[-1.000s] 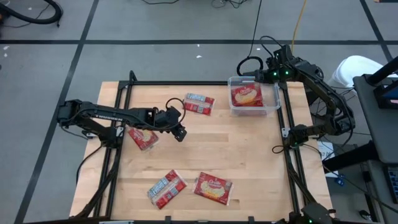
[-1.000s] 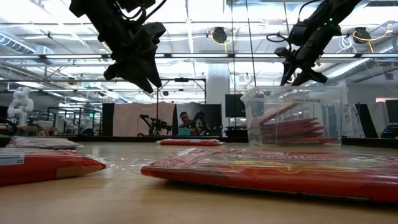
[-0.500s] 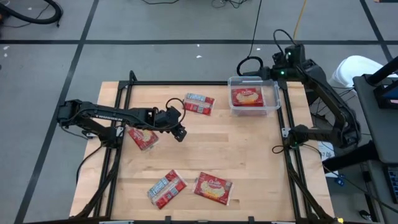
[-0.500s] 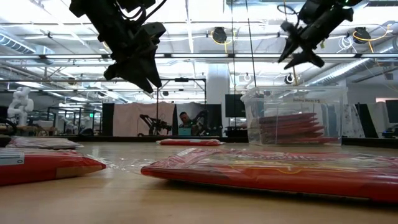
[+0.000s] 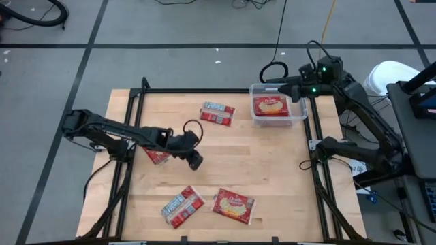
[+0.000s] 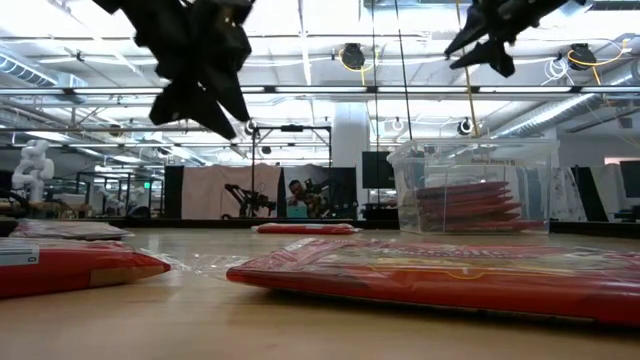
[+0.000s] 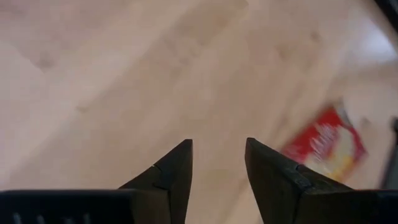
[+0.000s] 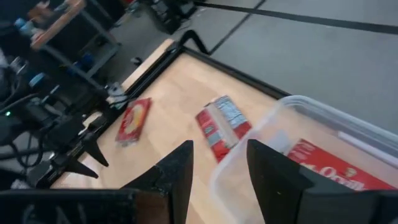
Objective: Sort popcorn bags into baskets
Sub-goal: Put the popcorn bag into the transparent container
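So the left gripper [image 5: 195,163] hangs over bare wood mid-table, jaws parted a little with nothing between them. Nearest loose popcorn bag [image 5: 157,155] sits just at its 9 o'clock, half under the arm, long axis running about 10 to 4. Two more bags lie toward 6 o'clock, near the front edge. Farther off, the right gripper [image 5: 278,85], also narrowly open and empty, hovers at the tub [image 5: 298,117] up at 1 o'clock. Left arm's clearly closer for that bag.
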Controlling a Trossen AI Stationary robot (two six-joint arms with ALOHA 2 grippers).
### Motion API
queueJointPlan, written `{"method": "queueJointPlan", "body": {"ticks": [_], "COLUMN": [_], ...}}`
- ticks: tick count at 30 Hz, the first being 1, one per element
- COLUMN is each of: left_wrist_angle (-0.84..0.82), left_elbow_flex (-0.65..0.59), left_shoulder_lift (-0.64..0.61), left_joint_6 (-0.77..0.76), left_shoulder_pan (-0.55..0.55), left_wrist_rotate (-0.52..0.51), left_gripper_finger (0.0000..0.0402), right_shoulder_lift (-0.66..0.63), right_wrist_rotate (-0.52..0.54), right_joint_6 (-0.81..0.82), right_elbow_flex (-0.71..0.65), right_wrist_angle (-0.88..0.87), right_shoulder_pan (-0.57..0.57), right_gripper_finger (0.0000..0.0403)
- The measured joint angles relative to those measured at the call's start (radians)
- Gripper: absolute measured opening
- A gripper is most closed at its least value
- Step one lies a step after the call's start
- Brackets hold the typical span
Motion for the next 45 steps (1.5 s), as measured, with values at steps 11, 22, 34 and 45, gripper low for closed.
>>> {"method": "queueJointPlan", "body": {"ticks": [11, 22, 34, 45], "left_wrist_angle": [0.046, 0.048, 0.106, 0.097], "left_elbow_flex": [0.0, 0.0, 0.0, 0.0], "left_shoulder_lift": [0.0, 0.064, 0.103, 0.103], "left_joint_6": [-0.14, -0.037, 0.097, 0.185], "left_shoulder_pan": [-0.228, -0.246, -0.166, -0.138], "left_wrist_rotate": [-0.073, -0.072, -0.004, 0.101], "left_gripper_finger": [0.0273, 0.0265, 0.0194, 0.0153], "right_shoulder_lift": [-0.065, -0.101, -0.111, 0.087], "right_wrist_rotate": [0.0, 0.003, 0.292, 0.479], "right_joint_6": [-0.068, 0.073, 0.547, 0.921], "right_elbow_flex": [0.0, 0.0, 0.0, 0.0], "right_wrist_angle": [-0.061, -0.14, -0.14, -0.079], "right_shoulder_pan": [0.154, 0.324, 0.724, 1.2], "right_gripper_finger": [0.0144, 0.0144, 0.0144, 0.0144]}}
